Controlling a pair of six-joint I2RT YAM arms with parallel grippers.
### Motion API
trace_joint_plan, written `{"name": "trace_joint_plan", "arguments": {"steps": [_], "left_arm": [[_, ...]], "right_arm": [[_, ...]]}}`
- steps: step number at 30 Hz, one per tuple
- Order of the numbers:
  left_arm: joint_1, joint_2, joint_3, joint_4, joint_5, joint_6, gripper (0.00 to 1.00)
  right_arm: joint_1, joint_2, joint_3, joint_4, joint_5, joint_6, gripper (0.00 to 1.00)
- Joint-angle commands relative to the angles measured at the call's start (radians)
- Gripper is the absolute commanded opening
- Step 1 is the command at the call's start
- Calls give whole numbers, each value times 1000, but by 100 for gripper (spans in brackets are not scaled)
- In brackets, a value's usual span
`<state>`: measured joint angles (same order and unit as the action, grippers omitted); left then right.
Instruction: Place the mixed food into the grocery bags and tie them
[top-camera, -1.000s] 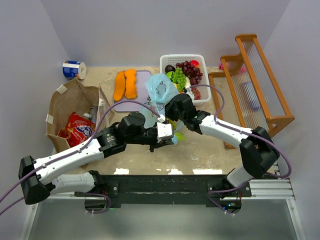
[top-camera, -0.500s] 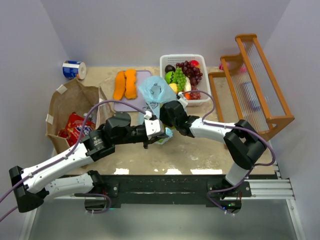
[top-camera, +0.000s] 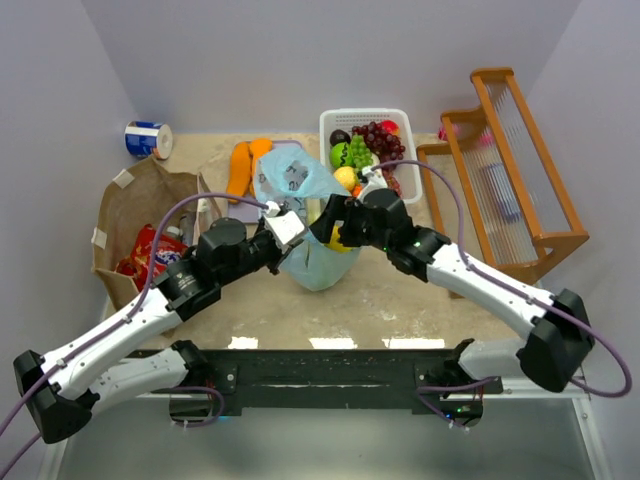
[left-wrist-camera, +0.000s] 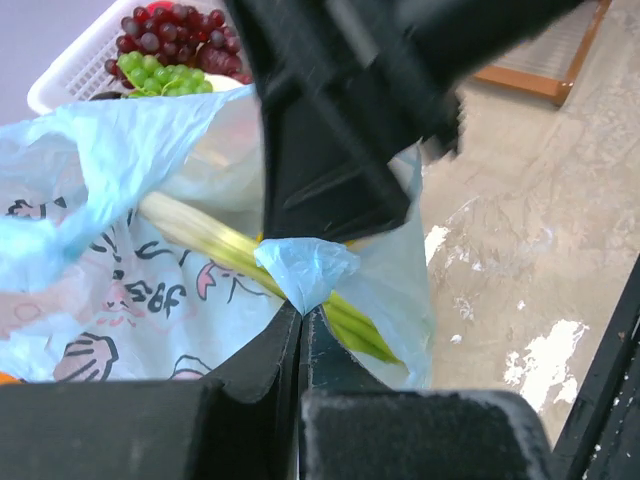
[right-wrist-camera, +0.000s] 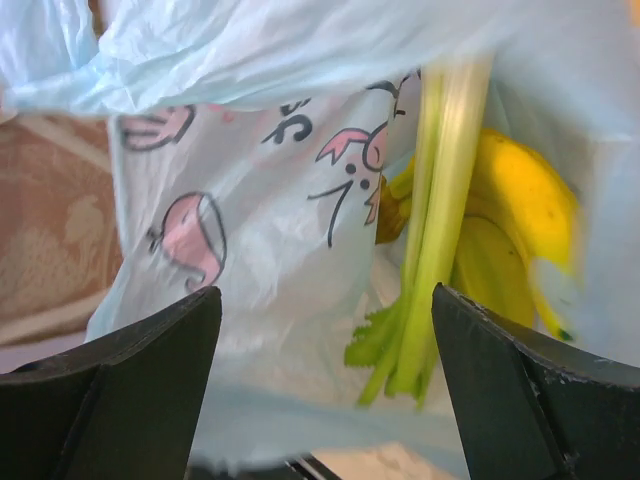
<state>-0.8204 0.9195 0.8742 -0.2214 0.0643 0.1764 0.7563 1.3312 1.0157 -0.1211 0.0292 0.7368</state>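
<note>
The light-blue bag (top-camera: 318, 262) was thin, translucent, crinkled plastic; the brown bag (top-camera: 120, 205) matt paper; the rack (top-camera: 492, 74) varnished wood.

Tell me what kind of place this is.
Probably a lab test cell staged for grocery packing: plain lilac walls box in a table, with a white basket of toy fruit and a brown paper bag.

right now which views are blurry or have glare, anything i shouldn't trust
Top external: sharp and evenly lit, with white glare strips on the table near the arm bases. Left wrist: the light-blue bag is fairly crisp, the right arm in front is a black blur, table glare too. Right wrist: very close; the yellow piece smears at the right edge.
</note>
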Motion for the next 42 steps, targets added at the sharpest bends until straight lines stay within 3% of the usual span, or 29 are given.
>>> {"name": "trace_joint_plan", "arguments": {"steps": [1,7,16,22,33,40,42], "left_arm": [[3,-10,-12,31,-61,9,0],[6,-25,-24,30,-155,14,0],[6,-102,-76,83,-326,43,0],[6,-111,-89,100,-319,44,0],[4,-70,-87,103,-245,41,0],[6,-54,-90,102,-221,41,0],[4,-56,-89,105,-210,41,0]], "right_arm": [[-58,-75,150,-184,10,-169,89],[-210,-23,289,-170,-26,-278,90],[-342,458,622,-198,107,-404,94],[-376,755,869,-213,101,-484,94],[-387,1031,1093,-204,166,-577,93],[-387,1048,1086,-170,230,-634,59],[-387,1044,1100,-186,244,-642,33]]}}
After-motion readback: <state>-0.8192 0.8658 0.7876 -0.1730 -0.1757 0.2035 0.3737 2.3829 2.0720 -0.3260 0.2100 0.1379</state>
